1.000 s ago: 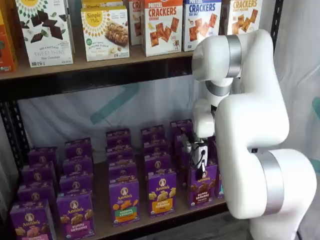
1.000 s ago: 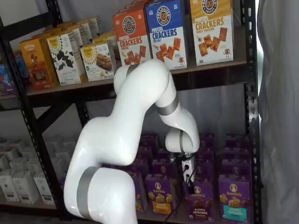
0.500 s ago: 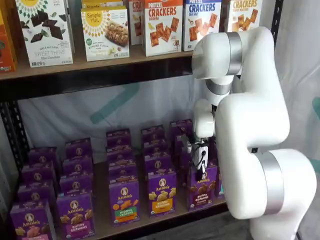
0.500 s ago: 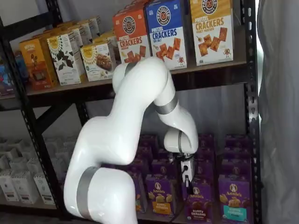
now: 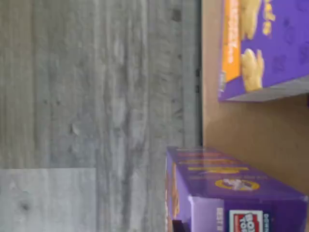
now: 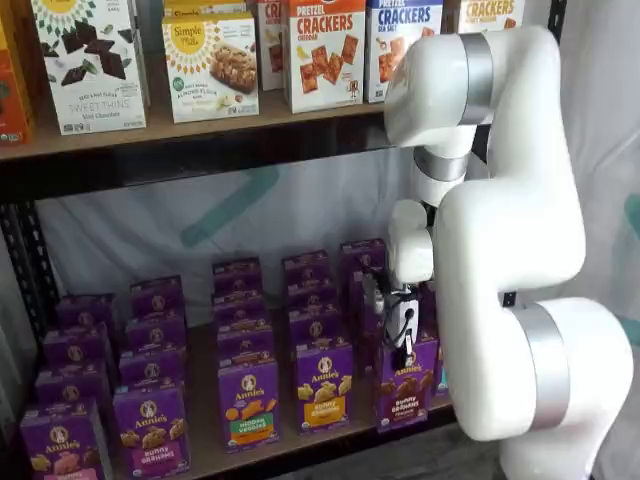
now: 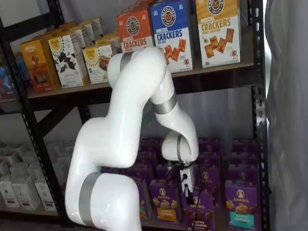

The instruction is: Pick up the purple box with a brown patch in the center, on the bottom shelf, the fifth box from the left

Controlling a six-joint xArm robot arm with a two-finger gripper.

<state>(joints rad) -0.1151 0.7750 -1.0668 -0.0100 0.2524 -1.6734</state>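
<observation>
The purple box [image 6: 405,387] with brown bunny cookies on its front stands second from the right in the front row on the bottom shelf [image 6: 203,440]. My gripper [image 6: 405,348] comes down on its top and is shut on it. In both shelf views the box [image 7: 198,214] sits forward of its row, under the gripper [image 7: 188,190]. The wrist view shows a purple box [image 5: 231,193] from above, over the wooden board [image 5: 241,125].
Rows of similar purple cartons [image 6: 249,400] fill the bottom shelf; an orange-banded one [image 5: 263,43] stands close beside the held box. Cracker boxes [image 6: 326,55] line the upper shelf. My white arm [image 6: 510,250] hangs in front. Grey floor [image 5: 96,96] lies below the shelf edge.
The fingers closed on the purple box, and the gripper then drew forward and up a little with the box in it. The upper arm rose.
</observation>
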